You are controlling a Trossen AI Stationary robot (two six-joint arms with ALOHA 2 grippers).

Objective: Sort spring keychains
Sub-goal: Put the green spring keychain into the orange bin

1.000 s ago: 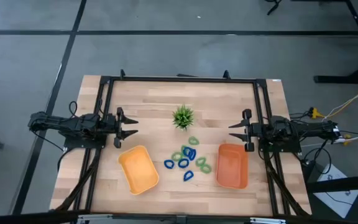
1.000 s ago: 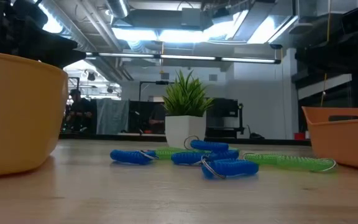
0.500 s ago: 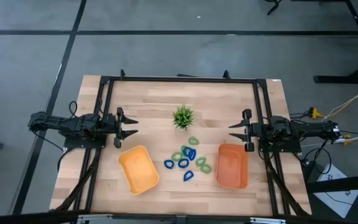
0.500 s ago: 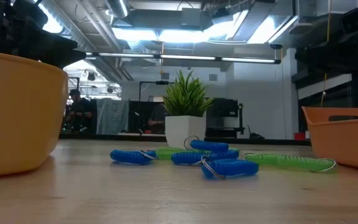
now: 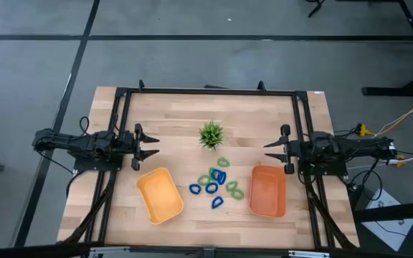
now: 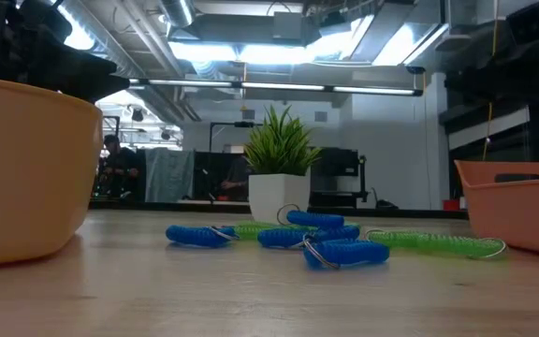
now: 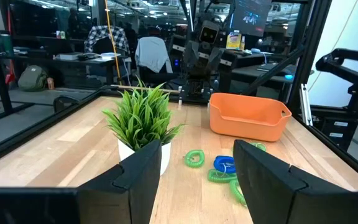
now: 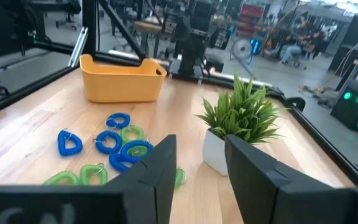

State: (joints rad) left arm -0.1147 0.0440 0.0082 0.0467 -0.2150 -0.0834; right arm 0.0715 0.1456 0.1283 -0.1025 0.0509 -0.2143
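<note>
Nothing has been sorted yet, as far as I can judge: the spring keychains (image 5: 216, 185) lie in a loose cluster of blue and green coils on the wooden surface (image 5: 178, 118), between the yellow tray (image 5: 159, 195) on the left and the orange tray (image 5: 267, 190) on the right, just near of the little potted plant (image 5: 211, 134). Both trays look empty from above. The left gripper (image 5: 149, 146) hovers at the left side, fingers spread apart and holding nothing; the right gripper (image 5: 271, 150) waits at the right side, fingers parted and likewise empty. The next move, I'd say, calls for 1 arm to reach in toward the cluster and single out 1 coil that lies clear of its neighbours
</note>
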